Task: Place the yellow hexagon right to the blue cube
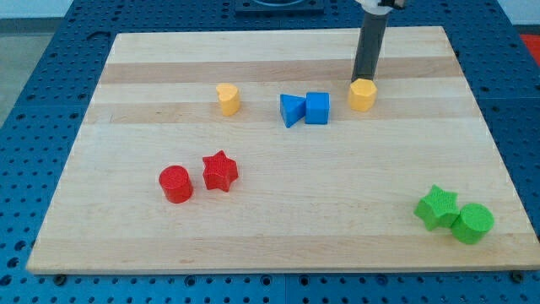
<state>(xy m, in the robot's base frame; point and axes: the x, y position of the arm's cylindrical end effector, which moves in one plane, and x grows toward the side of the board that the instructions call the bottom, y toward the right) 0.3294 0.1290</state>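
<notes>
The yellow hexagon (362, 95) sits on the wooden board to the right of the blue cube (317, 108), with a small gap between them. A blue triangular block (292, 110) touches the cube's left side. My tip (361, 80) rests at the hexagon's top edge, touching it from the view's top; the dark rod rises straight up from there.
A yellow heart block (228, 98) lies left of the blue pair. A red cylinder (176, 183) and red star (220, 171) sit at lower left. A green star (437, 207) and green cylinder (472, 223) sit at lower right, near the board's edge (506, 211).
</notes>
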